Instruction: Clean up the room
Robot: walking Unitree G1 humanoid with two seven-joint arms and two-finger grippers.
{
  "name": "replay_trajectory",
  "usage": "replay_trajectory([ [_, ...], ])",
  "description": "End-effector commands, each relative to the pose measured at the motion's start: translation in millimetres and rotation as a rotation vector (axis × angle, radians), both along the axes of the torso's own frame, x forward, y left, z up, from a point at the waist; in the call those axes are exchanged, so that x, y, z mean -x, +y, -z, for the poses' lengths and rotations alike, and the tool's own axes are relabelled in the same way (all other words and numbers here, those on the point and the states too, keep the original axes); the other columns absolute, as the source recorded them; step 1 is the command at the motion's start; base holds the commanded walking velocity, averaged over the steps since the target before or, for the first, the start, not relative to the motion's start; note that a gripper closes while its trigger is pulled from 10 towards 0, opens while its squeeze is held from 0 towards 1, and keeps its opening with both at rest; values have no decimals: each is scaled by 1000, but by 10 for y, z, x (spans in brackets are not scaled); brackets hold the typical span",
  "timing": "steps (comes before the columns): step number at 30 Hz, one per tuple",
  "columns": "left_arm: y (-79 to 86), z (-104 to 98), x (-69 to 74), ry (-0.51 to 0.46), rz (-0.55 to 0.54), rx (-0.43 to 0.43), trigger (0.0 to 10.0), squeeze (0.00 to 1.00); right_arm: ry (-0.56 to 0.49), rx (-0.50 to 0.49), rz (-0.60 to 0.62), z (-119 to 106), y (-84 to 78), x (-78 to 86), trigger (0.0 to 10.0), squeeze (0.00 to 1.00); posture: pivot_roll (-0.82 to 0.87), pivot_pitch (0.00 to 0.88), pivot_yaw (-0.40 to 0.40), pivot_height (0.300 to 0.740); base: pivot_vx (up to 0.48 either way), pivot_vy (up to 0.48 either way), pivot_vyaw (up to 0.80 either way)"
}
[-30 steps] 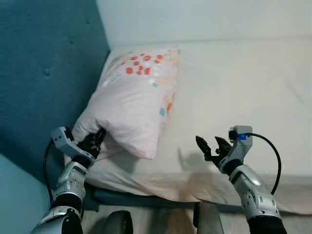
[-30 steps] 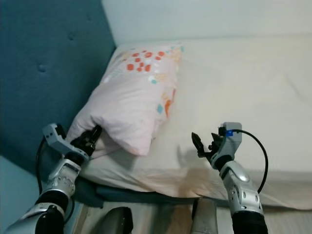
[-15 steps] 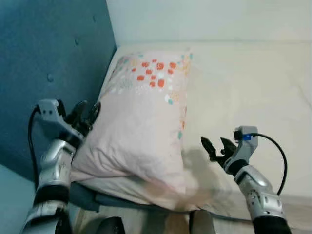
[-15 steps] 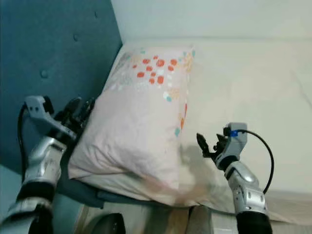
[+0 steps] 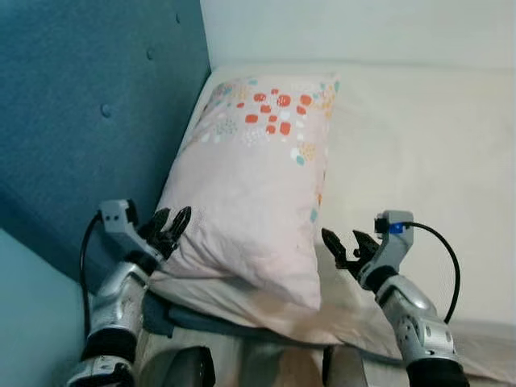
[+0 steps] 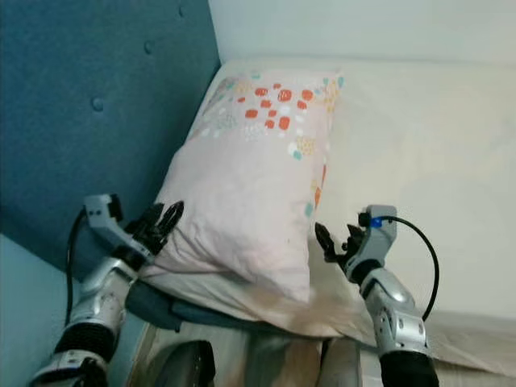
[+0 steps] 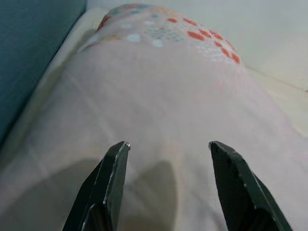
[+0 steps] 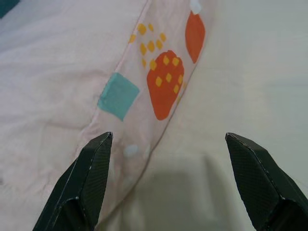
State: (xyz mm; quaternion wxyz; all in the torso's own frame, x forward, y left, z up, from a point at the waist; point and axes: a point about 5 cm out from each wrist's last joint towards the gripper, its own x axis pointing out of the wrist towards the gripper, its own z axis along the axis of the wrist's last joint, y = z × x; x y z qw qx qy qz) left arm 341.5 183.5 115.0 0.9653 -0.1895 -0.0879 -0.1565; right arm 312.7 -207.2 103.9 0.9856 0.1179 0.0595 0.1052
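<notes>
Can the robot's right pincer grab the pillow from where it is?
Probably yes. The right pincer is open and sits just beside the pillow, facing its near edge, with nothing between them but bare bed.

Soft, even indoor light falls from above, bright on the cream bed (image 5: 419, 137) and muted on the blue headboard (image 5: 89, 105). No glare shows. The pillow (image 5: 258, 185) throws a dull shadow along the bed's near edge, and the right hand (image 5: 345, 246) lays a faint grey patch on the sheet. In the left wrist view the left hand (image 7: 168, 149) casts a soft shadow on the fabric, whose far printed end goes hazy. The head views are slightly soft, grainy toward the near edge of the bed.
</notes>
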Motion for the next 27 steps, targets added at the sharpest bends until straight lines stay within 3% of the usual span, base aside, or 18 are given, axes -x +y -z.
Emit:
replay_trajectory([
  [1,-66,-12,-36,7,-1,-8,10000,0,8,-10,7,37,7,40,10000,0,-83,195,60,520,0,0,0],
  [5,-154,-29,-90,19,-4,-60,10000,0,3,-12,9,26,13,46,10000,0,-90,201,63,520,0,0,0],
  [8,-202,17,-129,67,-48,-155,10000,0,-2,-13,9,22,20,61,10000,0,-102,198,70,520,0,0,0],
  [9,-226,44,-154,93,-74,-229,10000,0,-5,-14,10,14,21,70,10000,0,-105,203,73,520,0,0,0],
  [11,-226,44,-154,93,-74,-229,10000,0,-5,-14,10,14,21,70,10000,0,-105,203,73,520,0,0,0],
  [12,-246,57,-177,108,-101,-305,10000,0,-9,-16,13,7,16,81,10000,0,-106,207,77,520,0,0,0],
  [13,-246,57,-177,108,-101,-305,10000,0,-9,-16,13,7,16,81,10000,0,-106,207,77,520,0,0,0],
  [15,-277,37,-242,125,-158,-453,10000,0,-19,-20,22,-12,6,112,10000,0,-108,222,88,520,0,0,0],
  [21,-300,11,-291,138,-199,-532,10000,0,-26,-25,27,-29,13,140,10000,0,-113,231,92,520,0,0,0],
  [24,-366,112,-269,184,-192,-578,10000,0,-32,-22,27,-51,24,158,10000,0,-117,238,96,520,0,0,0],
  [27,-397,198,-237,226,-165,-571,10000,0,-35,-21,30,-64,20,167,10000,0,-115,241,97,520,0,0,0],
])
